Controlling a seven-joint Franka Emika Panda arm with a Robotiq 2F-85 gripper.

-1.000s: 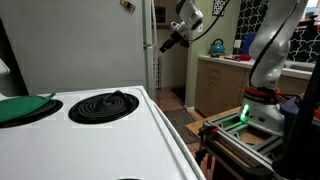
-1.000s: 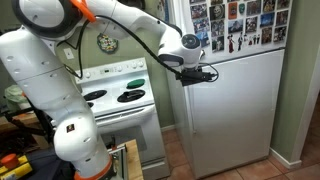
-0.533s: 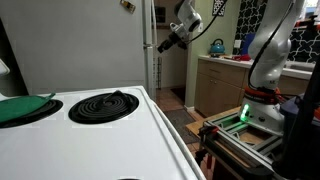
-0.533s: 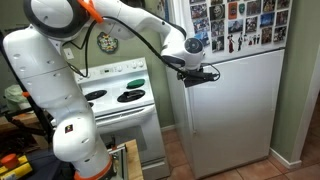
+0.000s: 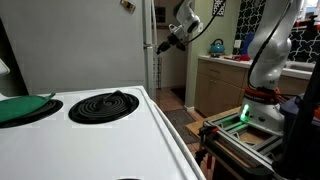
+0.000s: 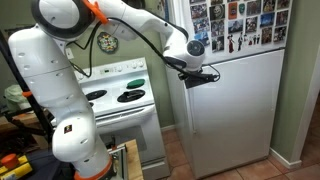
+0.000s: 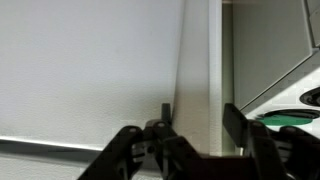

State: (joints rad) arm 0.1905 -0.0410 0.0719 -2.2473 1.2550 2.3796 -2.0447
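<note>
A: Exterior views: where's the gripper (image 5: 164, 43)?
B: High up, at the edge of the white refrigerator door (image 6: 245, 110), just past the stove (image 6: 120, 95).
A: Wrist view?
B: Jaws spread apart, straddling that plain, smooth edge.

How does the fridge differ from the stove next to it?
The fridge stands taller than the stove. The fridge's upper door carries photos; the stove's top carries dark coil burners. The tool is at the fridge's front, apart from the stove. Both are white.
</note>
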